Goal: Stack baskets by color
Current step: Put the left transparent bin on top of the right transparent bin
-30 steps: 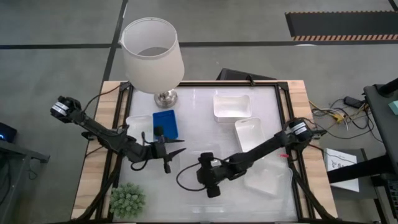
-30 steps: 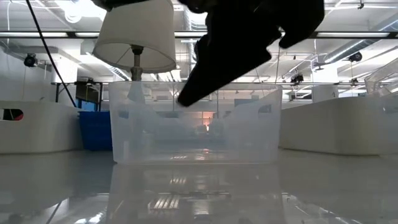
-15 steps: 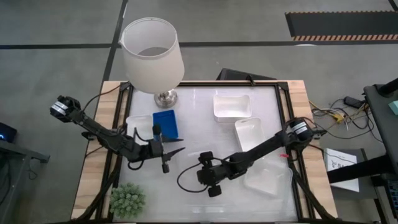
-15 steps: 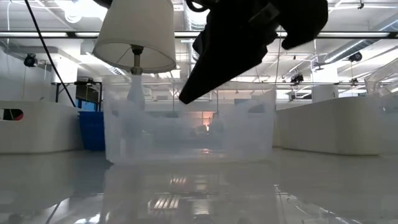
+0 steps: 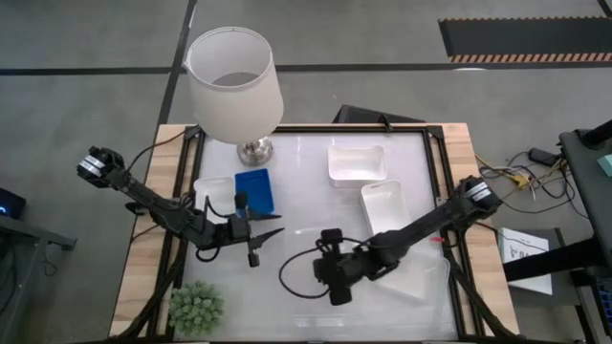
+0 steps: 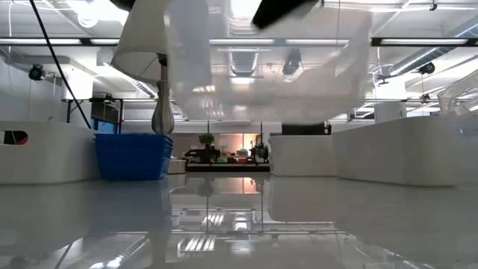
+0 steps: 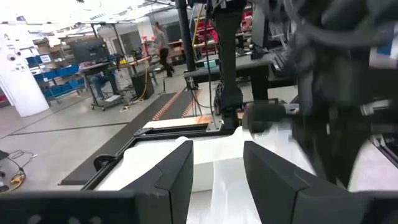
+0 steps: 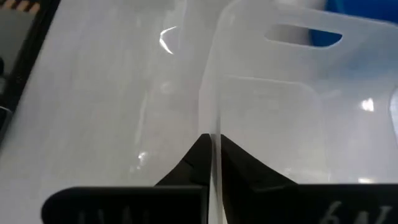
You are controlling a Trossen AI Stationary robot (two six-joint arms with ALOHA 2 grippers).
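Our left gripper [image 5: 269, 232], centre-left of the high view, waits with fingers apart. Lower centre, our right gripper [image 8: 211, 149] pinches the clear basket [image 6: 261, 67] by its thin wall, lifted off the table. We judge it light, flexible, slippery; grip that rim.

no text, label, brand, number or sign can be read in any view; the sheet of paper [image 5: 524, 250] lying beside the table's right edge carries dark marks too small to make out; the white panel [image 7: 18, 68] in the room behind, seen from the left wrist, bears small dark symbols that cannot be read; the baskets and the lamp show no lettering; the right gripper's dark finger mount bears pale lettering that cannot be read
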